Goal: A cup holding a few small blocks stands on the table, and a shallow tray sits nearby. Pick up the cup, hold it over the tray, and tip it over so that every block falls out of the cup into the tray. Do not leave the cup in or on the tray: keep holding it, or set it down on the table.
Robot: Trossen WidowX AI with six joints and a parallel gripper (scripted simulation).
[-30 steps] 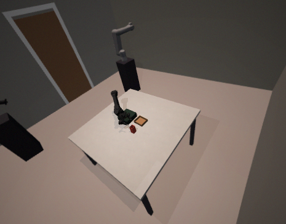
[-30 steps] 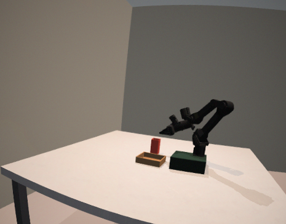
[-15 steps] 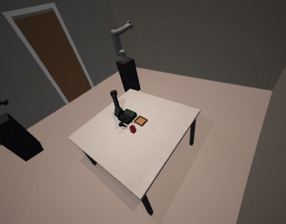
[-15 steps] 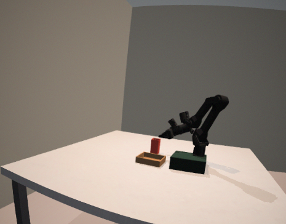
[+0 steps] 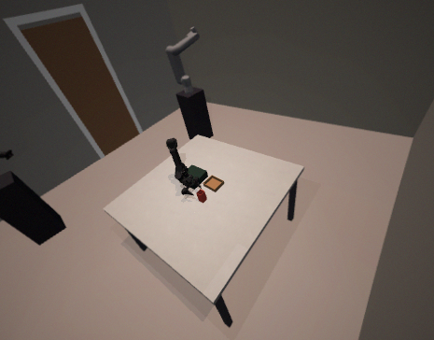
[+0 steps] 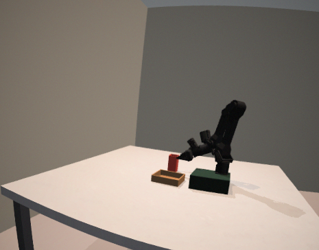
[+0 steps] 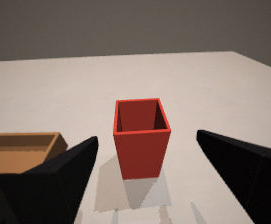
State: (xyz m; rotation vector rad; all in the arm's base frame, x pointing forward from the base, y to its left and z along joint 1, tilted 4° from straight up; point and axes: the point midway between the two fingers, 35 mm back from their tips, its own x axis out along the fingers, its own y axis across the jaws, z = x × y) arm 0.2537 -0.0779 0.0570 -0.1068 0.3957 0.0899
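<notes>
"Any lettering you can read, on the square red cup (image 5: 202, 196) (image 6: 173, 163) (image 7: 142, 155), say?"

"None. Its visible sides are plain red."

"And the shallow orange-brown tray (image 5: 214, 183) (image 6: 167, 179) (image 7: 23, 137)?"

"No label, brand or number there."

"The dark green block (image 6: 209, 182) under the black arm (image 5: 176, 156) (image 6: 230, 121)?"

"No sign I can read either."
</notes>
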